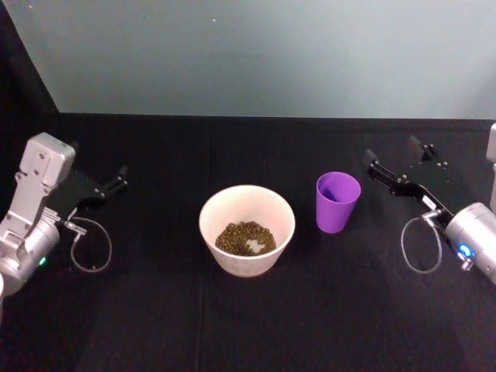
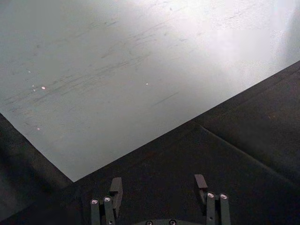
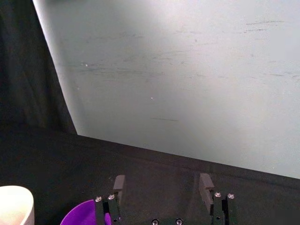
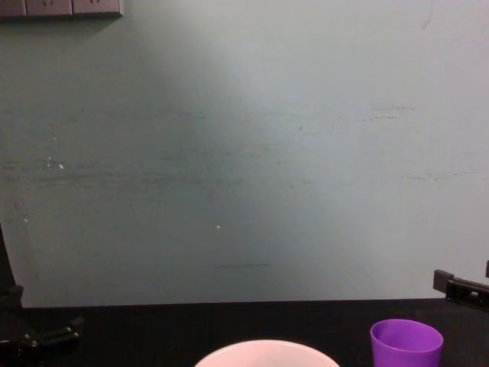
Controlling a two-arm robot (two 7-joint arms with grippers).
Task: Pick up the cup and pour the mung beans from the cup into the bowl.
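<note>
Over at 9 o'clock the left gripper [image 1: 116,180] sits parked above the black tabletop [image 1: 155,325], its fingers spread with nothing between them and well apart from everything else. In the middle stands the bowl [image 1: 246,229], pale and wide, and there are mung beans [image 1: 245,238] lying in its bottom already. Just beside it at 3 o'clock, upright on its narrow base and not touching the bowl, is the cup [image 1: 338,201]; I cannot tell from here whether any beans are left inside it. Further toward 3 o'clock the right gripper [image 1: 395,164] hangs near the cup, spread wide and holding nothing, with its fingers pointing toward 11 o'clock. From what I can see the pour looks as good as made, or else the pickup is only about to begin: if the cup is to be taken, the right gripper needs to swing in toward 9 o'clock, straddle the cup's wall, close on it, lift, then tip it over the bowl's rim.
</note>
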